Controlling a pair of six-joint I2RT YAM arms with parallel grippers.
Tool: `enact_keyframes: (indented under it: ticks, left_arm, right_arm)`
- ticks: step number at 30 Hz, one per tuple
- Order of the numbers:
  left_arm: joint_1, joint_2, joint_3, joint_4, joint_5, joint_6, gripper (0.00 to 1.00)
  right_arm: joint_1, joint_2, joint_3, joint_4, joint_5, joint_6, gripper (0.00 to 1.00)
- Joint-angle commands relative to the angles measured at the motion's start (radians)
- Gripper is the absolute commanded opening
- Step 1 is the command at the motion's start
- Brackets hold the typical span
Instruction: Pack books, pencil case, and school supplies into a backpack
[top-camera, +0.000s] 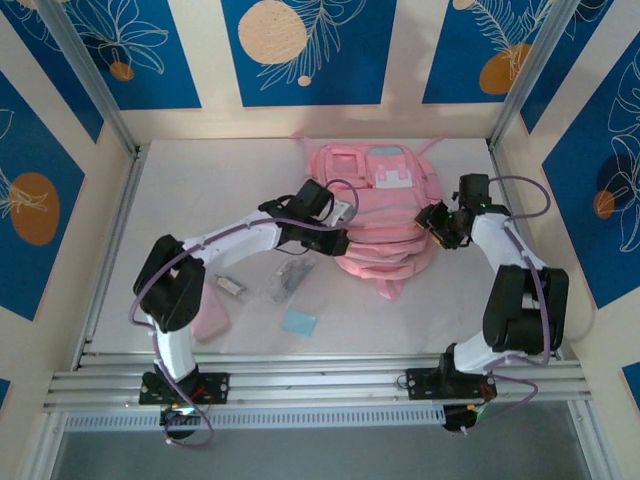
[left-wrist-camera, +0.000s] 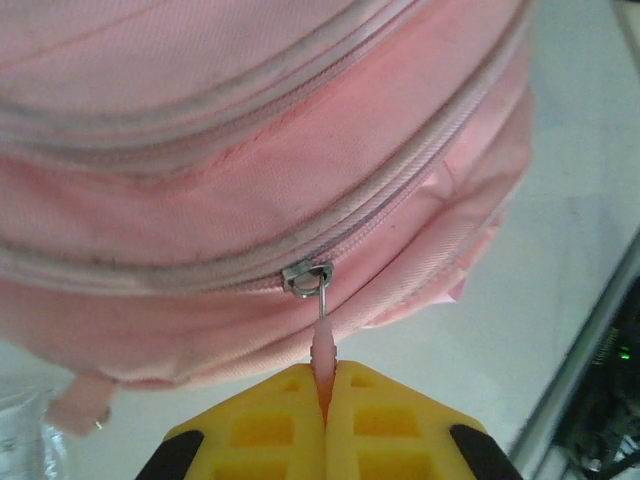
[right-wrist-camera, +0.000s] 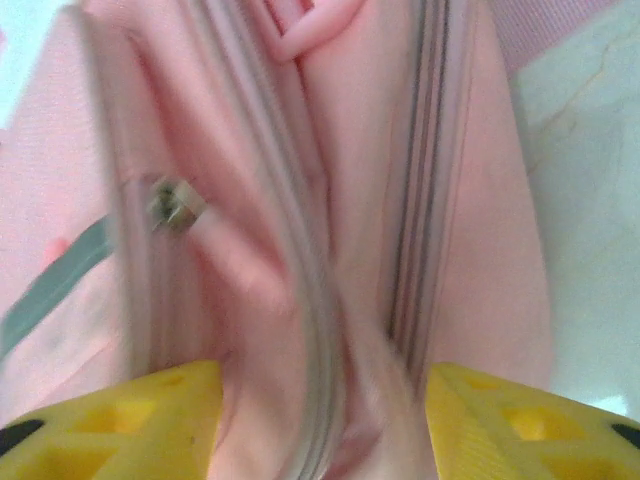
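One slip is looming: the left gripper (left-wrist-camera: 325, 400) is pinching only the thin zipper pull (left-wrist-camera: 323, 345) of the backpack (top-camera: 385, 215) lying mid-table, while the right gripper (right-wrist-camera: 325, 400) is hanging spread-jawed astride its fabric, likely anchoring nothing.

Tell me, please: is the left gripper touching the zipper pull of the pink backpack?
Touching. In the left wrist view the left gripper is shut on the pink zipper pull, which hangs from the metal slider on the backpack.
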Motion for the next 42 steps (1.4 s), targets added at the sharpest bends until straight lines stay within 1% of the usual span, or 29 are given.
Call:
enact_keyframes:
  ticks: [1,5,8,11,14,17,19,21,22,23,25,26,28,31,36,42]
  left_arm:
    - [-0.02,0.026,0.093,0.019,0.104,-0.012,0.0]
    - [-0.025,0.06,0.145,0.028,0.128,-0.021,0.0]
    - [-0.036,0.069,0.16,0.034,0.133,-0.023,0.0]
    - [-0.04,0.072,0.158,0.03,0.133,-0.022,0.0]
    - [-0.043,0.068,0.147,0.02,0.13,-0.018,0.0]
    - [-0.044,0.054,0.13,0.02,0.125,-0.018,0.0]
    - [-0.044,0.048,0.123,0.021,0.124,-0.015,0.0]
    - [-0.044,0.046,0.114,0.024,0.12,-0.014,0.0]
    - [-0.045,0.045,0.109,0.023,0.117,-0.012,0.0]
    - [-0.044,0.045,0.104,0.021,0.113,-0.011,0.0]
    - [-0.045,0.044,0.092,0.015,0.102,-0.006,0.0]
    - [-0.044,0.042,0.084,0.011,0.09,-0.002,0.0]
    - [-0.04,0.034,0.063,-0.002,0.054,0.006,0.0]
    - [-0.008,0.014,0.011,-0.003,-0.001,-0.001,0.0]
    - [0.086,-0.004,-0.058,0.013,-0.078,0.001,0.0]
    - [0.187,-0.005,-0.039,0.04,-0.199,0.034,0.0]
  right_arm:
    - [0.033,-0.124,-0.05,-0.009,-0.06,0.069,0.63]
    - [0.075,-0.237,-0.115,-0.003,-0.131,0.159,0.66]
    - [0.114,-0.276,-0.152,0.039,-0.178,0.227,0.67]
    - [0.142,-0.279,-0.196,0.125,-0.195,0.296,0.66]
    - [0.148,-0.26,-0.224,0.21,-0.203,0.348,0.66]
    - [0.163,-0.213,-0.218,0.248,-0.222,0.37,0.65]
    - [0.179,-0.19,-0.214,0.256,-0.203,0.37,0.65]
    - [0.182,-0.178,-0.224,0.298,-0.192,0.379,0.56]
    - [0.181,-0.173,-0.225,0.31,-0.182,0.382,0.45]
    - [0.18,-0.171,-0.224,0.32,-0.173,0.383,0.29]
    - [0.179,-0.176,-0.214,0.324,-0.149,0.376,0.08]
    - [0.177,-0.18,-0.205,0.318,-0.144,0.369,0.0]
    - [0.176,-0.193,-0.187,0.295,-0.136,0.349,0.0]
    - [0.176,-0.214,-0.163,0.242,-0.116,0.313,0.0]
    - [0.165,-0.243,-0.171,0.199,-0.128,0.286,0.0]
    - [0.168,-0.257,-0.174,0.172,-0.143,0.265,0.0]
